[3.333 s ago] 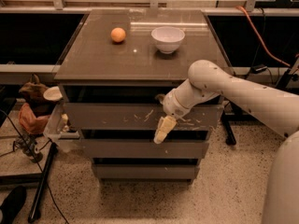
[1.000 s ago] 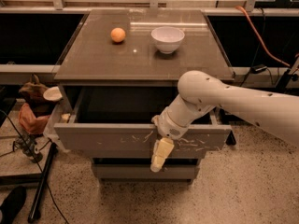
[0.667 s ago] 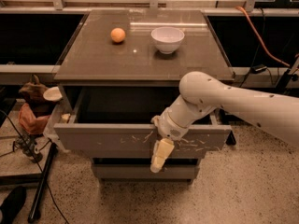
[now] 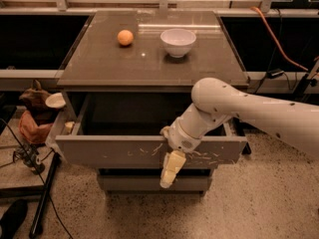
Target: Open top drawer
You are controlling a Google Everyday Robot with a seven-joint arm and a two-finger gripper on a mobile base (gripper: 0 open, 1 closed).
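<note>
Currently:
1. Top drawer (image 4: 114,153) stands well out from under the desk's (image 4: 99,63) front edge, scratched front towards the camera.
2. Hand (image 4: 169,171) hangs over the drawer front, right of middle. With no handle there, it is probably hooked on the top lip. Can't tell how open it is or whether it grips.
3. Orange (image 4: 125,37) and bowl (image 4: 178,42) sit around the middle of the desk top, well apart from the arm (image 4: 239,108).

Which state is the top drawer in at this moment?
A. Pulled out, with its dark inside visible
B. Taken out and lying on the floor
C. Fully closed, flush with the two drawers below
A: the top drawer stands well forward of the cabinet top, with a dark open space behind its scratched front, and the hand hangs down in front of that front.
</note>
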